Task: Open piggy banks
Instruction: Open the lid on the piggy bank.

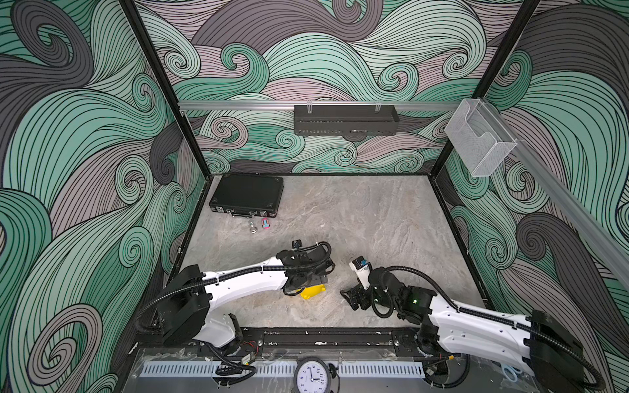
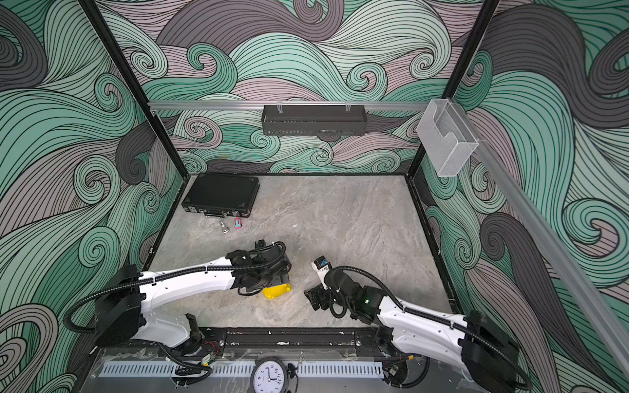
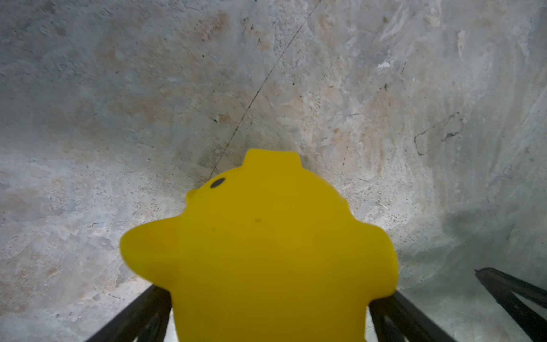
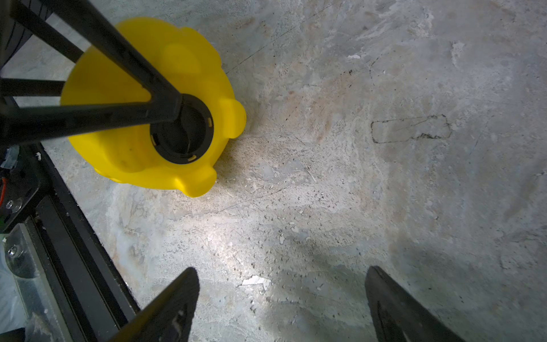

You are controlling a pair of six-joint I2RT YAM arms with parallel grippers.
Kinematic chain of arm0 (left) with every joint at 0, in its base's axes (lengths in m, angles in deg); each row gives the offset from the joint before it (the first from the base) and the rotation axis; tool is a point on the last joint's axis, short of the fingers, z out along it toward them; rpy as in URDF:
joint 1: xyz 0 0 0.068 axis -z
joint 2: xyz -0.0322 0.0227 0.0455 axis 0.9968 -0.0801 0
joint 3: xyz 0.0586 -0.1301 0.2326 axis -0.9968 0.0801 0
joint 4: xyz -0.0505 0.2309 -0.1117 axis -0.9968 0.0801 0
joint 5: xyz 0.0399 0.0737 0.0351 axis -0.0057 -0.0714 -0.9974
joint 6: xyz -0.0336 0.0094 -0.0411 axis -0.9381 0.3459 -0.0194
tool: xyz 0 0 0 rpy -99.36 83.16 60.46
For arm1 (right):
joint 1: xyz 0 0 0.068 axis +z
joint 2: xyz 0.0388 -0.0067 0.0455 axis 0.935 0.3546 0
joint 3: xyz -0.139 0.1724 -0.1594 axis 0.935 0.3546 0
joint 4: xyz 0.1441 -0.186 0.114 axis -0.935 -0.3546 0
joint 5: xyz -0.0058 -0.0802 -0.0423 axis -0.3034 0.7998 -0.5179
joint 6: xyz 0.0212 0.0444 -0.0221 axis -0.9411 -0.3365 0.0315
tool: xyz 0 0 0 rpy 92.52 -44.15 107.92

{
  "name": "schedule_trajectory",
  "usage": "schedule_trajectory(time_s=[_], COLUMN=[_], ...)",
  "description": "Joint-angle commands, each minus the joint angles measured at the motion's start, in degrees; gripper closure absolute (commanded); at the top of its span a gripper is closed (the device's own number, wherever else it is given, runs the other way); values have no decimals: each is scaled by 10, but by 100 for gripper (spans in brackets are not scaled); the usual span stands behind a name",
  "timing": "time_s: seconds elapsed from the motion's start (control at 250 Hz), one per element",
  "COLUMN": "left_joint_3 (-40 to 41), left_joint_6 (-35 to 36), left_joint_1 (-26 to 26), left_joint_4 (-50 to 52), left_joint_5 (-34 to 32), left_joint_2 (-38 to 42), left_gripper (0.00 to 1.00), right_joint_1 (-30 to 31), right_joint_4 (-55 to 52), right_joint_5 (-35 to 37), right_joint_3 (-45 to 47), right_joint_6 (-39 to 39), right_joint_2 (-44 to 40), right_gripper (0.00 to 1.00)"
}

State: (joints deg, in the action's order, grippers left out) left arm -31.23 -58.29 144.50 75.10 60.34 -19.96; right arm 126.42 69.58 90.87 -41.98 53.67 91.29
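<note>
Swirl-patterned green-grey walls (image 1: 85, 153) around a mottled grey stone floor (image 1: 374, 221)

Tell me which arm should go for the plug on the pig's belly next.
Probably right. The left gripper straddles the yellow pig; the right gripper is open, empty, facing the exposed black plug.

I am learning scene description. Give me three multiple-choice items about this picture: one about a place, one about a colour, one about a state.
1. Where does the black case lie?
A. In the far left corner of the table
B. Beside the right arm's base
C. On the wall shelf

2. What colour is the piggy bank?
A. Red
B. Yellow
C. Blue

3. How is the right end effector?
A. Shut on the pig
B. Shut on the case
C. Open and empty

Key:
1. A: the black case sits at the table's far left corner.
2. B: the piggy bank is bright yellow.
3. C: the right end effector shows only bare table between its spread fingers.
</note>
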Motion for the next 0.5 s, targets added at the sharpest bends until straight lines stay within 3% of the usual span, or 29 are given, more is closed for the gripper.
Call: schedule_trajectory(time_s=[0.0,0.26,0.384,0.496], left_joint_3=[27,83,99,108], left_joint_6=[10,45,76,99], left_joint_1=[0,-10,-20,-38], left_joint_4=[12,-17,-25,-44], left_joint_5=[-11,-11,-9,6], left_joint_2=[-3,64,85,92], left_gripper=[5,12,12,12], right_joint_1=[-5,-29,-63,-86], right_joint_4=[5,6,31,62], right_joint_5=[2,-45,-124,-199], right_joint_3=[-13,-48,-64,-86], right_joint_6=[4,15,11,4], right_joint_2=[7,32,60,101], right_gripper=[13,23,40,64])
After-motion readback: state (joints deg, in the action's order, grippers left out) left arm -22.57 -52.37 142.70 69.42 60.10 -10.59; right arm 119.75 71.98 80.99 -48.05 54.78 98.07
